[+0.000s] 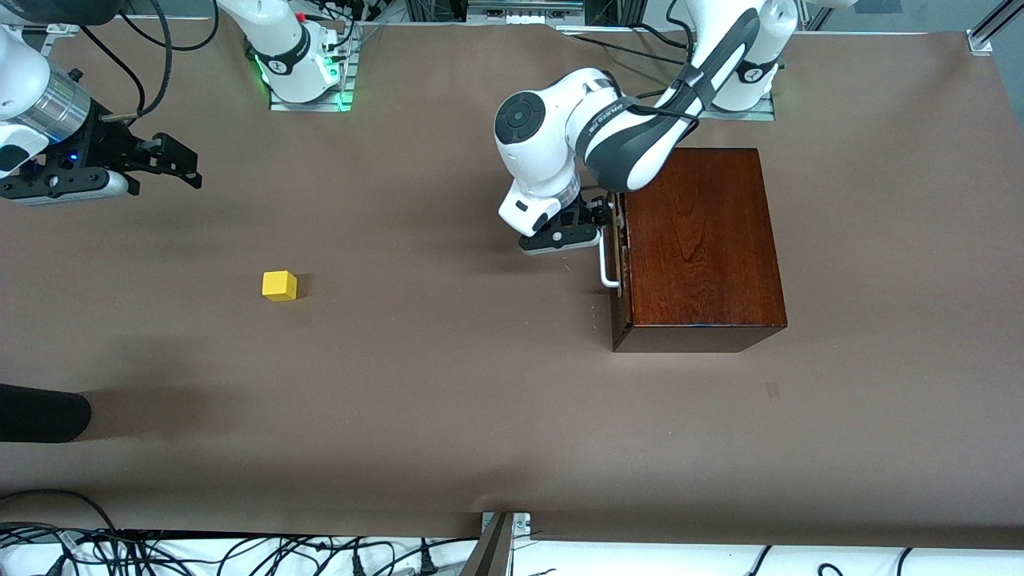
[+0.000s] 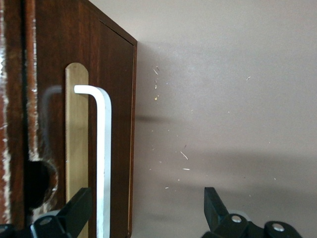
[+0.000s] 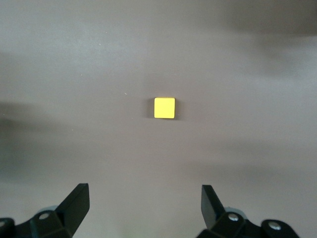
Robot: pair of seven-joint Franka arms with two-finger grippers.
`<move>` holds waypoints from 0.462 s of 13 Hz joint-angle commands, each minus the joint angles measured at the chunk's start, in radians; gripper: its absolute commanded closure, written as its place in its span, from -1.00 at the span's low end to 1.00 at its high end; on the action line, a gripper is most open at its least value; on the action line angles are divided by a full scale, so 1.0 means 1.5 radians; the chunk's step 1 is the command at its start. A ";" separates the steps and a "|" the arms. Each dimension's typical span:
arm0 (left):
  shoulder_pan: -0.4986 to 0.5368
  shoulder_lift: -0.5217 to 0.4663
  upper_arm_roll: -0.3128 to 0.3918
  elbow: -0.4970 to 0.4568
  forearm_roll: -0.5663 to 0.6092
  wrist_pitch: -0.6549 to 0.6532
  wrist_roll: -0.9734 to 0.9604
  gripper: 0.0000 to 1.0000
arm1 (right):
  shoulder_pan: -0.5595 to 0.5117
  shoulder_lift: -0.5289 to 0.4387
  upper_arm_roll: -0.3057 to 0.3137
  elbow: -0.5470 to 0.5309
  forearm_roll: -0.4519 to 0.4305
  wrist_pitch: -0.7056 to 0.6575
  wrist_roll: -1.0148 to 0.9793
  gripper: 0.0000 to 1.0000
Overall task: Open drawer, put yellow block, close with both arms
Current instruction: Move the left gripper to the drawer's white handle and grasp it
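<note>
The yellow block (image 1: 279,286) lies on the brown table toward the right arm's end; in the right wrist view the yellow block (image 3: 164,107) shows ahead of the open fingers. My right gripper (image 1: 188,164) hangs open and empty in the air, apart from the block. The drawer (image 1: 618,264) sits shut in the mahogany box (image 1: 700,240), toward the left arm's end. My left gripper (image 1: 602,214) is at the drawer's front, open, with the white bar handle (image 2: 104,158) between its fingers (image 2: 77,213), close to one of them and not clamped.
A dark rounded object (image 1: 40,412) juts in at the table's edge toward the right arm's end, nearer to the camera than the block. Cables (image 1: 240,552) run along the near edge. Bare brown mat (image 1: 448,360) lies between block and box.
</note>
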 commanded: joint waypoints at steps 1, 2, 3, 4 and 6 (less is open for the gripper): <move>-0.005 0.013 0.004 -0.012 0.059 0.013 -0.010 -1.00 | -0.003 -0.005 0.003 -0.004 0.003 0.006 -0.007 -1.00; -0.004 0.013 0.004 -0.022 0.074 0.027 -0.010 -1.00 | -0.003 -0.004 0.003 -0.004 0.002 0.007 -0.007 -1.00; -0.003 0.014 0.007 -0.027 0.076 0.032 -0.009 -1.00 | -0.003 -0.004 0.002 -0.003 0.002 0.009 -0.007 -1.00; -0.003 0.014 0.010 -0.030 0.076 0.037 -0.009 -1.00 | -0.003 -0.004 0.002 -0.003 0.003 0.010 -0.007 -1.00; -0.003 0.015 0.013 -0.034 0.081 0.039 -0.007 -1.00 | -0.003 -0.001 0.002 -0.002 0.003 0.012 -0.007 -1.00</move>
